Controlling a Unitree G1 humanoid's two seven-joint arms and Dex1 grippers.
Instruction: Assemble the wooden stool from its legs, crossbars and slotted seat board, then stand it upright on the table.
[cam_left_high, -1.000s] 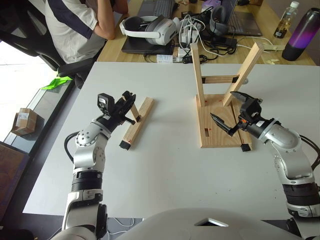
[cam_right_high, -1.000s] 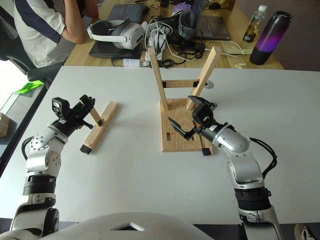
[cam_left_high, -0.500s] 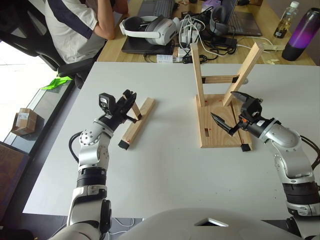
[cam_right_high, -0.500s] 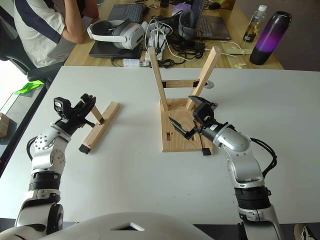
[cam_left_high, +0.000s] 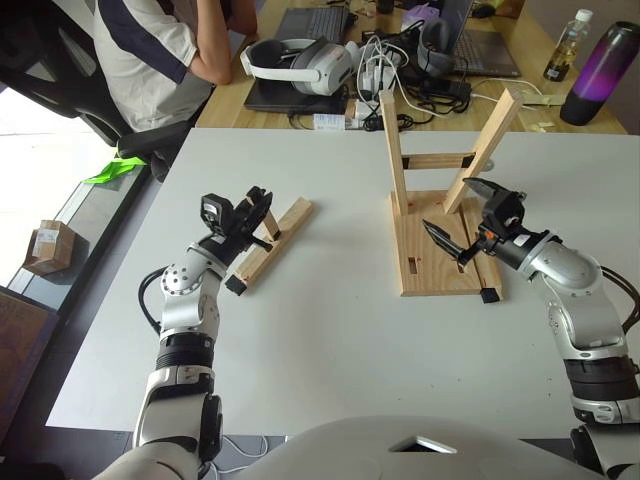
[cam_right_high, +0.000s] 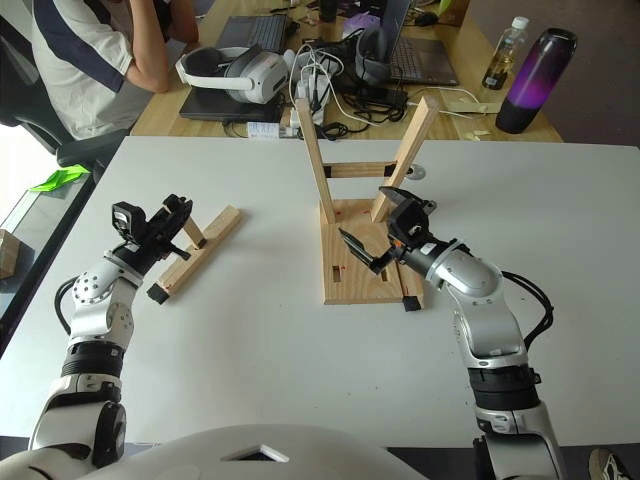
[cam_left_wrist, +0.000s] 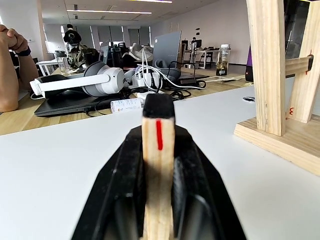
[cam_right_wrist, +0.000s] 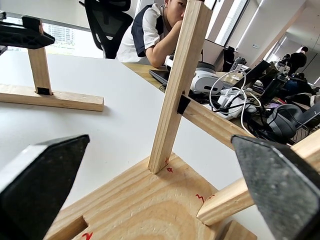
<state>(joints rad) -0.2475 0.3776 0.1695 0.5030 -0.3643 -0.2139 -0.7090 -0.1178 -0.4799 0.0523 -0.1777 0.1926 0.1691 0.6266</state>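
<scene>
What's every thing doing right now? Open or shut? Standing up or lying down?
left end effector: shut on the short crossbar
short crossbar: sticking up from the loose leg
loose leg: lying on the table
right end effector: open, over the seat board
seat board: lying flat on the table
fitted legs: standing up from the seat board, joined by a long crossbar

The table (cam_left_high: 300, 350) is looked down on from the head by both eye views, and nearly all of it is shared. From each wrist it is skimmed low and close. The stool (cam_right_wrist: 176, 85) is shared by both wrist views, and the wooden piece (cam_left_wrist: 158, 190) is seen nearest from the left.
</scene>
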